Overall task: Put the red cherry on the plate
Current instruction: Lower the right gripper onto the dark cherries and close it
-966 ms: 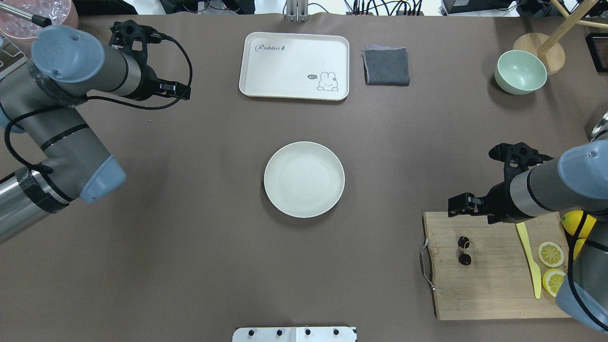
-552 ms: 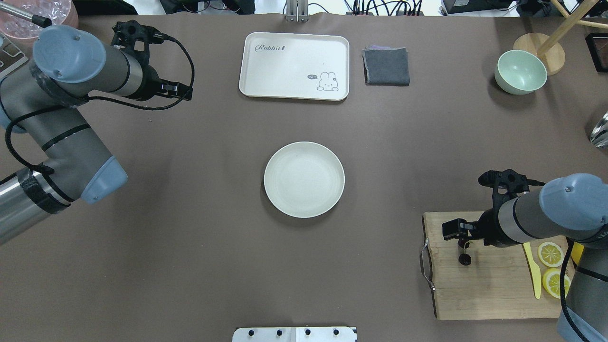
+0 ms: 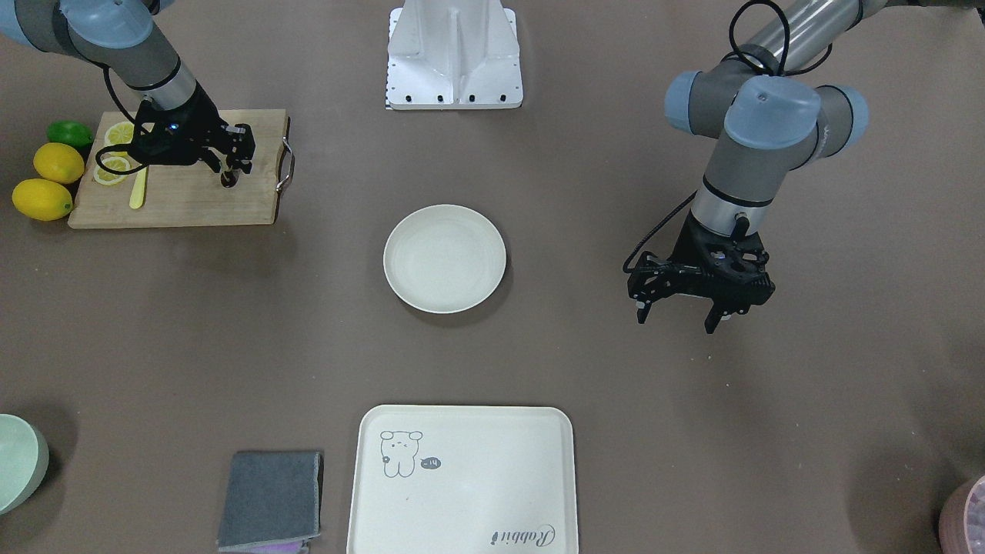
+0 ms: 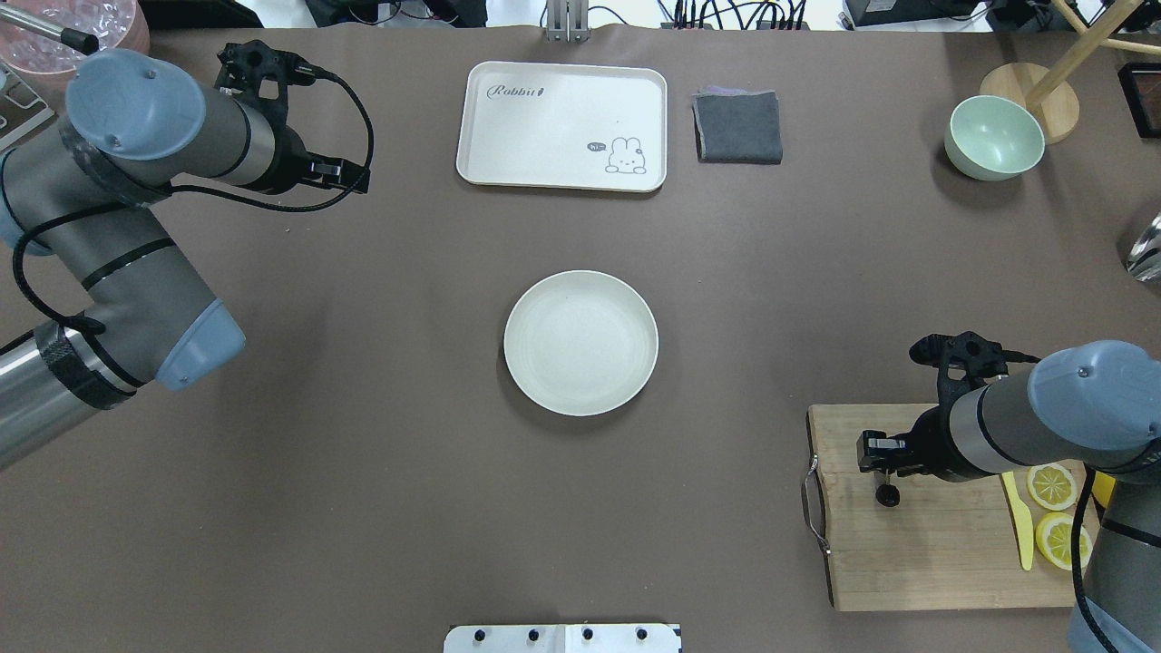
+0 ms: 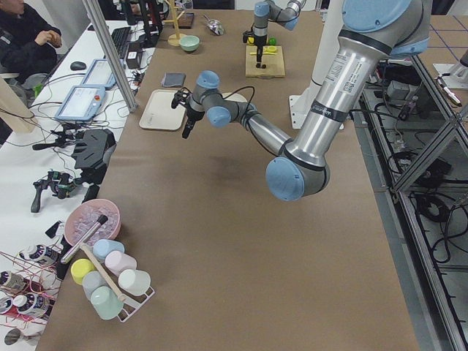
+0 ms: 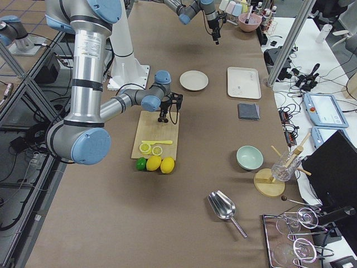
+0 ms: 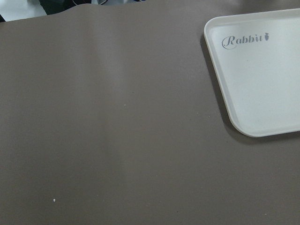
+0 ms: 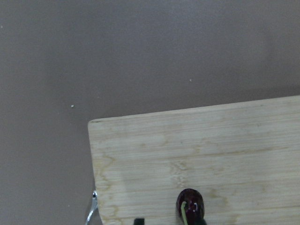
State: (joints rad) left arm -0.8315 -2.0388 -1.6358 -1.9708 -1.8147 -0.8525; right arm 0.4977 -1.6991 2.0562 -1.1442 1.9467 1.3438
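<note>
The right gripper [image 4: 880, 462] covers one fruit of the red cherry [image 4: 887, 494] near the handle edge of the cutting board [image 4: 925, 553]; only one dark fruit shows (the right wrist view cuts that at its bottom edge). Whether the jaws grip the stem cannot be told. By the board's right edge, a lemon [image 4: 1101, 482] is a sliver behind the arm.

Open tabletop [image 4: 726, 363] runs straight from the cutting board [image 4: 934, 562] to the plate [image 4: 580, 343]. The yellow knife [image 4: 1019, 526] and lemon slices [image 4: 1052, 484] crowd the board's right end.
</note>
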